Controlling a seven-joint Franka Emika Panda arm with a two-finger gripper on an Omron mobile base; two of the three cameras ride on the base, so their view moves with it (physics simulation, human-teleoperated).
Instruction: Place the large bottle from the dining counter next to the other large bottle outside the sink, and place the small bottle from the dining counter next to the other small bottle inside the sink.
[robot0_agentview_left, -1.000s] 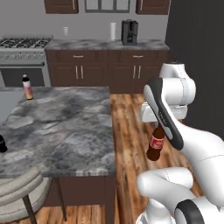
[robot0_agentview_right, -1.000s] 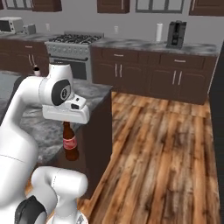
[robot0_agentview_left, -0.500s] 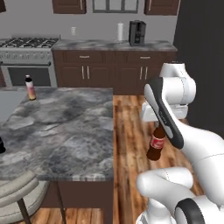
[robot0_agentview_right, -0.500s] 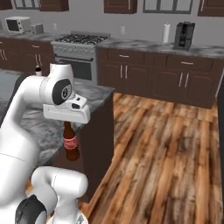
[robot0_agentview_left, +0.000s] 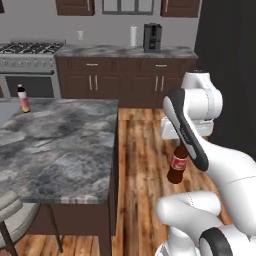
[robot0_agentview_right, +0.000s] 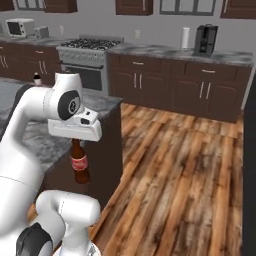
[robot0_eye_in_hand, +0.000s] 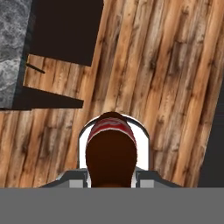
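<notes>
While I ride my base across the wooden floor (robot0_agentview_right: 190, 165), my gripper (robot0_agentview_left: 181, 144) is clamped on the neck of the large cola bottle (robot0_agentview_left: 177, 165), which hangs upright straight below my hand, clear of the boards and off the dining counter (robot0_agentview_left: 60, 145). I judge this to be the carry step for the first half of the job: the bottle has left the marbled top and has to reach the sink, beside the other large bottle outside the basin, and neither of those is before me yet. So the next move calls for getting the base round to the sink side while I keep the hand level and the grip firm, since the bottle dangles from its neck alone and could swing or knock the counter's dark end panel, which is just beside it in the right base view. Looking down along my fingers, the bottle (robot0_eye_in_hand: 111, 155) is a dark-brown body with a red label wrapped round its shoulder, floor planks beneath it and the corner of the stone top away to one side. From the side it is slim and tall, with white lettering on the red band. Far beyond my hand, at the counter's back edge, stands a small bottle (robot0_agentview_left: 22, 98) with a dark cap, not yet fetched.
</notes>
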